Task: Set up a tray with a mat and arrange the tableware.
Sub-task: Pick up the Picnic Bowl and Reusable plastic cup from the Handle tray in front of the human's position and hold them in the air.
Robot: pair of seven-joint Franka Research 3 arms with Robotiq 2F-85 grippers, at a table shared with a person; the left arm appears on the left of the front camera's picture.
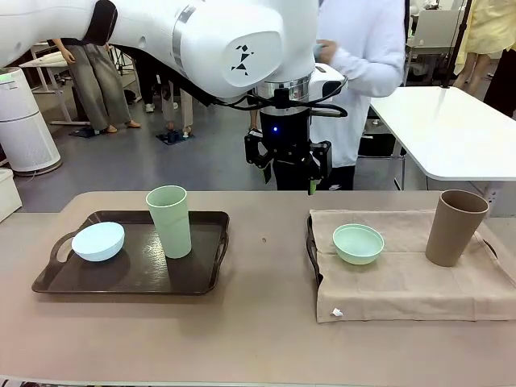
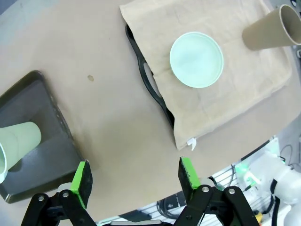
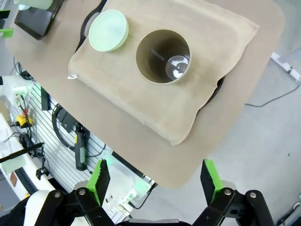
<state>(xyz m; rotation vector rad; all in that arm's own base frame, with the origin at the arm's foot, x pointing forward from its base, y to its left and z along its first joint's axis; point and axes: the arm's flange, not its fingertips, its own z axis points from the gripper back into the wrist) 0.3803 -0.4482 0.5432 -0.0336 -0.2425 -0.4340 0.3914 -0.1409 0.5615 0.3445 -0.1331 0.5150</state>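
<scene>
A dark tray [image 1: 205, 270] on the left holds a light blue bowl [image 1: 98, 240] and an upright pale green cup [image 1: 169, 220]. On the right, a beige mat [image 1: 403, 278] covers a second tray whose black handle [image 1: 311, 250] sticks out. On the mat sit a mint green bowl [image 1: 358, 243] and a brown cup [image 1: 455, 227]. My left gripper [image 1: 288, 173] hangs high over the table's near middle. In its wrist view it is open [image 2: 134, 176] and holds nothing, above bare tabletop between the trays. My right gripper [image 3: 155, 176] is open and holds nothing, high up by the table's near right corner.
A person in a white top [image 1: 363, 64] stands at the far side behind my left arm. A white table [image 1: 451, 129] stands at the back right. The table's right edge and the floor [image 3: 263, 141] lie below my right gripper. A small white tag [image 1: 337, 312] marks the mat's front corner.
</scene>
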